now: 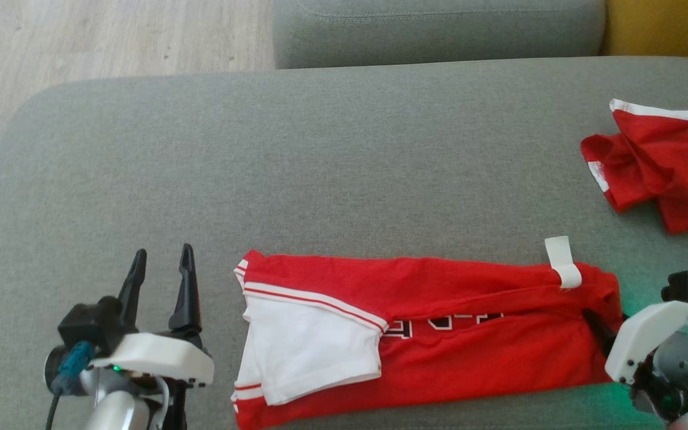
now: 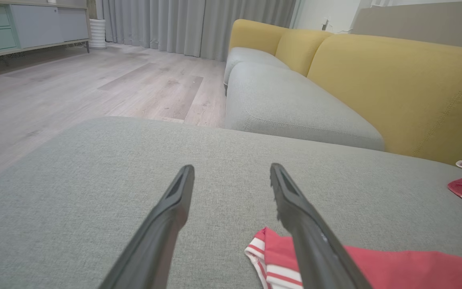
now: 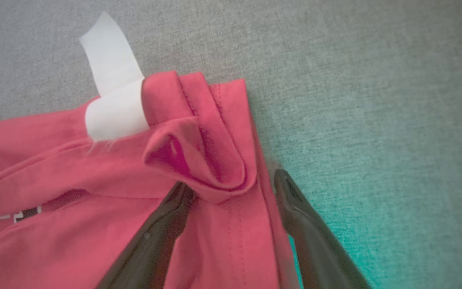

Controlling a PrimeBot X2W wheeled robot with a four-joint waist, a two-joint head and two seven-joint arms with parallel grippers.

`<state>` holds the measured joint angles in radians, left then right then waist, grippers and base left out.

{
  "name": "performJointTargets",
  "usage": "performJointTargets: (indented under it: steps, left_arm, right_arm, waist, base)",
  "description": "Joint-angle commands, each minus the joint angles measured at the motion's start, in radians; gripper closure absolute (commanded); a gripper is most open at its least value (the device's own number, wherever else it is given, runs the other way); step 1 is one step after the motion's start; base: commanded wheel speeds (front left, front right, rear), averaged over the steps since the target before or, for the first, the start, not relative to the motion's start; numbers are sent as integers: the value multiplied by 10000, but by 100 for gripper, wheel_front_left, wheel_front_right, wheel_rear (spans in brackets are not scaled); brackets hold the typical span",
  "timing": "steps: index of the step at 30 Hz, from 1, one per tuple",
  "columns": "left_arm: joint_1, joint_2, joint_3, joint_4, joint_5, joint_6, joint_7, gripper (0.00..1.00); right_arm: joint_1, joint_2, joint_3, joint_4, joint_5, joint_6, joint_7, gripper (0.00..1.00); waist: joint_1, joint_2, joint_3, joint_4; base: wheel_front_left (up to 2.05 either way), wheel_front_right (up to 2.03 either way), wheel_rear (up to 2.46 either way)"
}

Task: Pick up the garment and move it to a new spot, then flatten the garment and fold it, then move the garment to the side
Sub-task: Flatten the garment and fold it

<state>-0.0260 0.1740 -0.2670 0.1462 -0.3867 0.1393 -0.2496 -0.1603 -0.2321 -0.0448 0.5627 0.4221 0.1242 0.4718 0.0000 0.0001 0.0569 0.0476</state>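
Nearest, the left fingers [image 1: 187, 286] stand apart over the bare grey cushion [image 1: 344, 167], holding nothing. The folded red-and-white garment [image 1: 487, 358] lies flat along the cushion's near edge, between the two arms. A crumpled red cloth [image 1: 660, 173] sits at the far right. The right fingers [image 3: 163, 237] are spread, unclamped, straddling the garment's hem near a white tag [image 3: 112, 108].
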Motion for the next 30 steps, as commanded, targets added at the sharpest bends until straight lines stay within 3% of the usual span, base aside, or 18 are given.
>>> performJointTargets:
  steps: [1, 9, 10, 12, 13, 21, 30]
  left_arm:
    - [-516, -1, 532, -237, 113, -67, -122, 0]
    - [-564, -193, 766, -119, 323, -276, -122, 0]
    - [-581, -213, 788, -105, 347, -303, -122, 0]
    - [-620, -255, 820, -83, 396, -370, -122, 0]
    - [-639, -281, 833, -80, 424, -401, -122, 0]
    - [-661, -488, 994, -1, 612, -598, -122, 0]
    - [-668, -705, 1257, -12, 815, -794, -122, 0]
  right_arm:
    - [-303, -210, 79, 99, -60, 65, 190, 0]
    - [-492, 14, 2, 817, -174, 65, 960, 3]
    - [-523, 73, 23, 858, -90, 65, 1050, 24]
    - [-557, 138, 129, 857, 18, 65, 1192, 88]
    - [-577, 145, 187, 791, 85, 65, 1138, 100]
    - [-926, -233, 269, 32, 227, 65, 79, 100]
    - [-1249, -1410, -389, -1359, 110, 65, -455, 100]
  waist:
    - [0, -1, 18, 51]
    - [0, -1, 213, 120]
    - [0, -1, 232, 118]
    - [0, -1, 252, 118]
    - [0, -1, 260, 119]
    - [0, -1, 263, 57]
    - [0, -1, 269, 85]
  base:
    - [0, 0, 0]
    - [0, 0, 0]
    - [0, 0, 0]
    - [0, 0, 0]
    - [0, 0, 0]
    - [0, 0, 0]
    - [0, 0, 0]
